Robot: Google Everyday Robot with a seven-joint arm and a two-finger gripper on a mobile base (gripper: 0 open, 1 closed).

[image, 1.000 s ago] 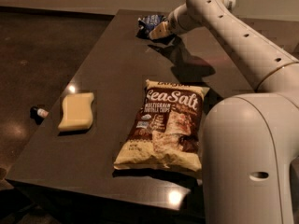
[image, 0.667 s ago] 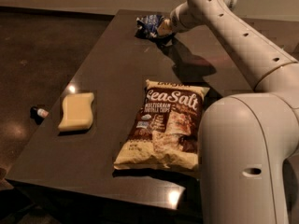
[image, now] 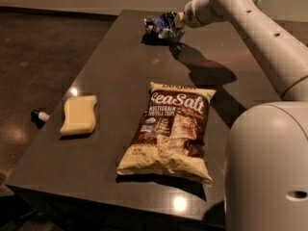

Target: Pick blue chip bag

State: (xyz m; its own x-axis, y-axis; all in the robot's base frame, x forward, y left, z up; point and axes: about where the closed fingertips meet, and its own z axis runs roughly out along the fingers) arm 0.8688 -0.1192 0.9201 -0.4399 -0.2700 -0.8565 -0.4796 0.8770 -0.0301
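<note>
The blue chip bag (image: 161, 25), small, crumpled, dark blue with white and silvery marks, is at the far end of the dark table (image: 120, 81). My gripper (image: 179, 21) reaches in from the right at the end of the white arm and is shut on the bag's right end. The bag hangs just above the tabletop, with a dark shadow under it.
A large brown-and-cream "Sea Salt" chip bag (image: 171, 131) lies flat at the table's middle front. A yellow sponge (image: 78, 114) lies near the left edge. A small dark bottle (image: 40, 116) is on the floor left of the table. My white base (image: 269, 172) fills the lower right.
The gripper has moved a little right and up, and the blue chip bag has moved with it, off the tabletop.
</note>
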